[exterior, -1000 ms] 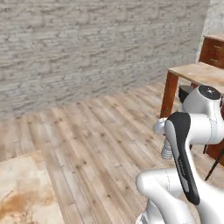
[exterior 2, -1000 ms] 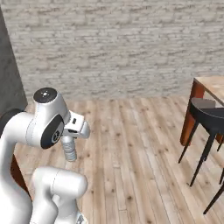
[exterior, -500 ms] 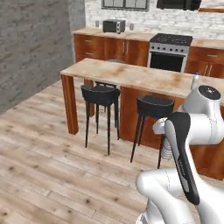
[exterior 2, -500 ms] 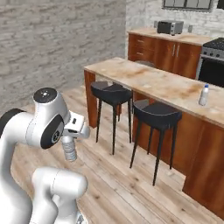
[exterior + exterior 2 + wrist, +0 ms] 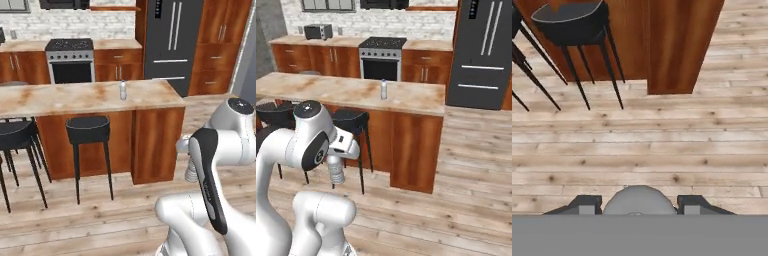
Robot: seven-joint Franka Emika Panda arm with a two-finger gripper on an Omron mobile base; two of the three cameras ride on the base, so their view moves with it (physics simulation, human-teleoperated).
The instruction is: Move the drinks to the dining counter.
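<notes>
No brand, label or writing can be read on anything here.

The wood plank floor [image 5: 662, 150] lies wide and bare below the gripper, with open room on all sides of it. Ahead of the gripper stands the dining counter [image 5: 80, 97], a long marble tabletop on wood panels; its end panel [image 5: 679, 45] is straight ahead and a little to the right of the gripper. Far behind the counter stand a dark fridge [image 5: 170, 40], an oven [image 5: 70, 62] and, further left, a microwave [image 5: 318, 31] on the back worktop.

Dark round stools [image 5: 89, 131] stand along the near side of the counter, ahead and to the left of the gripper, with thin legs [image 5: 587, 75] spreading over the floor. They stand between the gripper and that part of the tabletop's edge.

One water bottle [image 5: 123, 90] stands upright on the tabletop, well ahead of and above the gripper, near the counter's right end.

The gripper [image 5: 639, 206] is clamped on the second bottle [image 5: 336, 170], which hangs below the hand, with one finger [image 5: 584, 204] on each side of its rounded top.
</notes>
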